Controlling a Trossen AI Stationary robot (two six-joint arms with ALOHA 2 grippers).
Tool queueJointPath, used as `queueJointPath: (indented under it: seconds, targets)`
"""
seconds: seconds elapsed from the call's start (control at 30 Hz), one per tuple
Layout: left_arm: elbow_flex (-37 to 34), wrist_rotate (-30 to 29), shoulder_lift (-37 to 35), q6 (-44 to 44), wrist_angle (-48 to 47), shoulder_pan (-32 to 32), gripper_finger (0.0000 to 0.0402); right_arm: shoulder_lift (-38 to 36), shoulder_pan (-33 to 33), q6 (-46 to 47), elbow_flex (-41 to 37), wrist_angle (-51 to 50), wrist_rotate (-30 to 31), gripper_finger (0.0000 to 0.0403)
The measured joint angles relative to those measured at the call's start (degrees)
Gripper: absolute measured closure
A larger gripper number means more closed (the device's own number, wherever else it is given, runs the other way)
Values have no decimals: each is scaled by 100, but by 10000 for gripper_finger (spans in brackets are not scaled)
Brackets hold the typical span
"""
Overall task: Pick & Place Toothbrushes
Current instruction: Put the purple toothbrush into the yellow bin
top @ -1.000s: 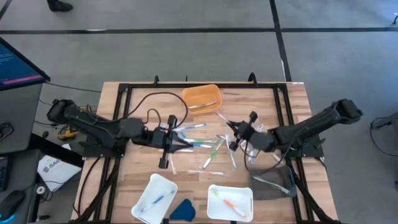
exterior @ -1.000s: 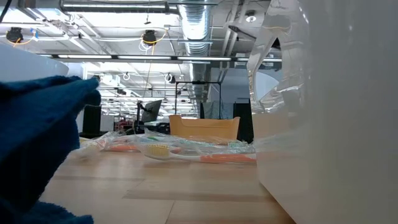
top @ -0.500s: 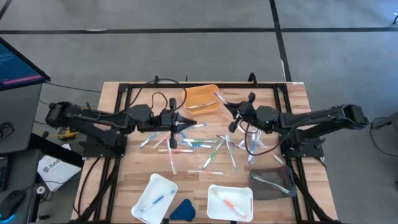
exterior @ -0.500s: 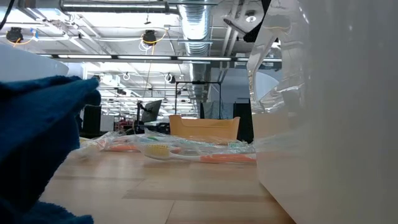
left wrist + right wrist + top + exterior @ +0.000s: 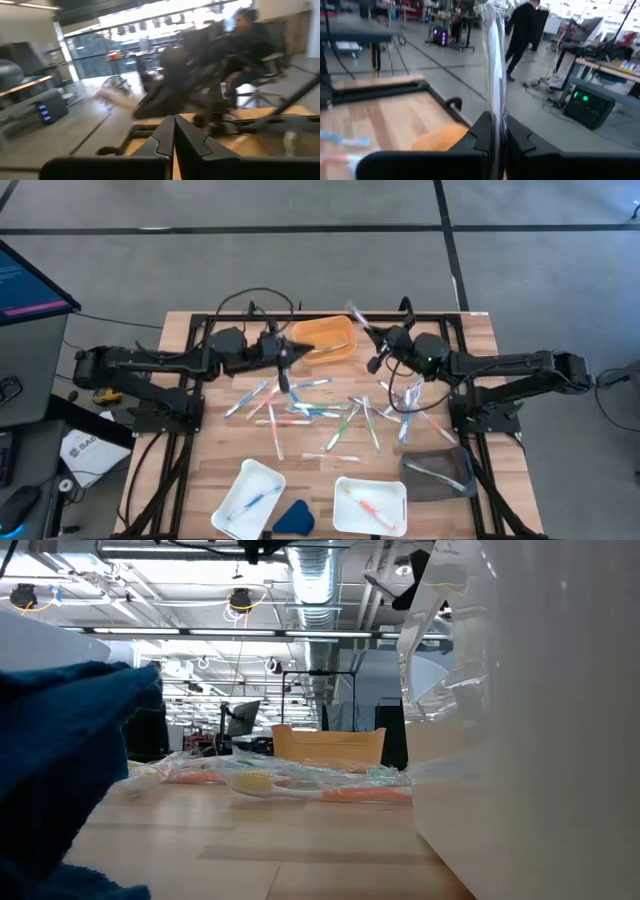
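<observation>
One clear-wrapped toothbrush point(image 5: 492, 60) stands clamped between the right gripper's point(image 5: 492, 131) fingers, rising past their tips, above the orange tray point(image 5: 324, 337). Other toothbrushes point(image 5: 320, 412) lie scattered mid-table. The left gripper point(image 5: 174, 131), fingers pressed together, hovers beside that tray, seemingly empty; blur hides detail there, and the low view shows part of the right gripper.

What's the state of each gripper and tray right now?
left gripper: shut, by the orange tray, empty
right gripper: shut on a wrapped toothbrush
orange tray: one toothbrush inside
left white tray: one blue toothbrush
right white tray: one orange toothbrush
grey tray: one toothbrush
</observation>
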Motion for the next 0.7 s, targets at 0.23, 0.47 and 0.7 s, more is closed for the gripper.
queueJointPath:
  seconds: [0.23, 0.47, 0.7]
  targets:
    - [-1, -4, 0, -204, 132, 1082, 396, 198, -604, -147, 485, 137, -1226, 393]
    - [1, 211, 0, -320, 666, 1575, 396, 1116, -1149, -616, 1291, -328, -2106, 383]
    - [1, 957, 0, 118, 1049, 1551, 396, 2269, -1511, -1164, 2237, -1160, -2781, 393]
